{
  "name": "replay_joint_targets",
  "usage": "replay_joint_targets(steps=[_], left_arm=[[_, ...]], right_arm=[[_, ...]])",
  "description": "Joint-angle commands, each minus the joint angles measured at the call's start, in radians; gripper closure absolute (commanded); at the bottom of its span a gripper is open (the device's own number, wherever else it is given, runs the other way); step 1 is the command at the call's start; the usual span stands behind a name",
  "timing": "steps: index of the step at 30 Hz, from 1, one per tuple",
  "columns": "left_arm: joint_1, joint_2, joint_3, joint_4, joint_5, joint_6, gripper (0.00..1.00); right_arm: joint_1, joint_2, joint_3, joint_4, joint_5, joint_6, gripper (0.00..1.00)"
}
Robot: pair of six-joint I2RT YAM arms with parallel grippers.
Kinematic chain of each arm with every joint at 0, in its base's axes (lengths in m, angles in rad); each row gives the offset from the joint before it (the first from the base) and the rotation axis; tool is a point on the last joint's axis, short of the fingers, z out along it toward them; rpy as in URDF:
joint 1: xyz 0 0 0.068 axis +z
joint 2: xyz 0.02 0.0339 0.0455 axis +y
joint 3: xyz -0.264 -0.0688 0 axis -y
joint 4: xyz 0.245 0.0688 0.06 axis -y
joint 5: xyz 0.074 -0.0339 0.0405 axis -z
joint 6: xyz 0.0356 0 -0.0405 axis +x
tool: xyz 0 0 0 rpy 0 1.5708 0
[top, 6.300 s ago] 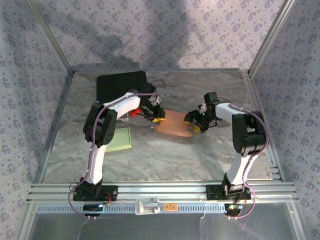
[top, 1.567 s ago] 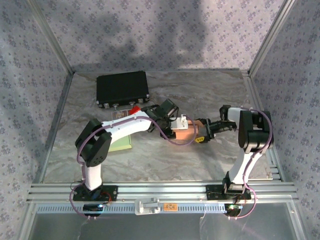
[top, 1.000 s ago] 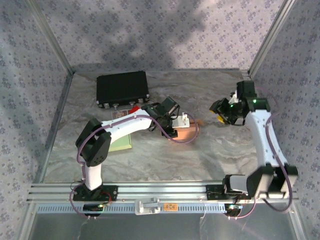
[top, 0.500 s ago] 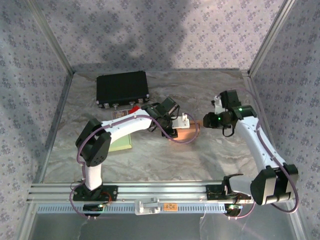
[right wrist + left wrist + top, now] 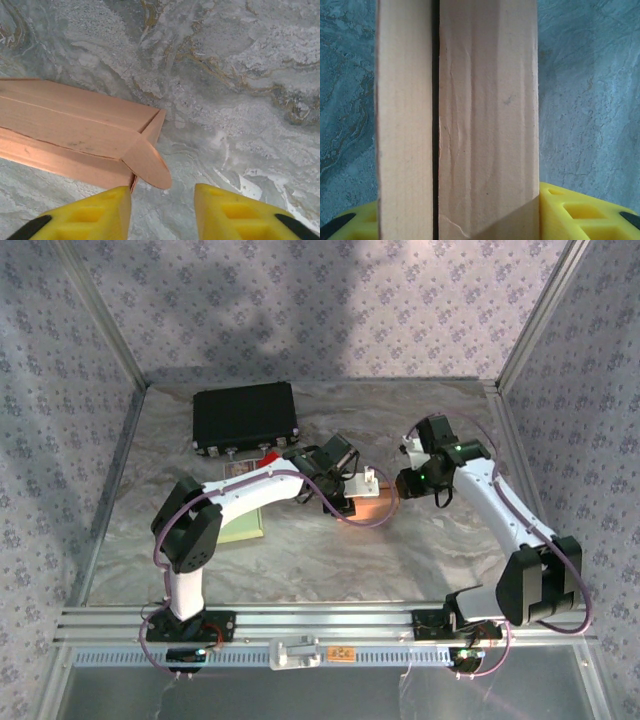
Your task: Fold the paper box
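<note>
left gripper (image 5: 470, 220) is clamped on the box (image 5: 487, 100); right gripper (image 5: 162, 210), fingers apart, should push the round flap (image 5: 147, 162) at its 11 o'clock squarely inward.

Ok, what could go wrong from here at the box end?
1. The rounded tab juts loose from the paper box, just ahead of the open right hand. A descent slightly off could crumple it instead of tucking it.
2. The left hand clamps the paper box, whose panel already looks creased. A push from the right may buckle it or slide it in that grip.
</note>
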Motion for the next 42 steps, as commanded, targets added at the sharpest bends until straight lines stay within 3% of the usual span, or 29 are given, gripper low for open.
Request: replay_joint_targets(steps=[1,15,25,32,37,42], left_arm=[[0.0,0.0,0.029,-0.029,0.026,0.009,0.5],[0.002,0.002,0.027,-0.027,0.021,0.011,0.5],[0.003,0.006,0.029,-0.026,0.023,0.015,0.5],[0.005,0.005,0.03,-0.027,0.02,0.011,0.5],[0.006,0.004,0.03,-0.027,0.013,0.011,0.5],[0.006,0.003,0.033,-0.026,0.0,0.002,0.49]], right_arm=[[0.017,0.026,0.033,-0.016,0.024,-0.029,0.67],[0.048,0.064,0.083,0.005,0.054,-0.035,0.81],[0.053,0.067,0.071,0.013,0.08,-0.028,0.82],[0.064,0.073,0.072,0.015,0.101,-0.016,0.9],[0.08,0.061,0.085,0.001,0.104,0.028,1.0],[0.09,0.08,0.127,-0.066,0.069,0.115,1.0]])
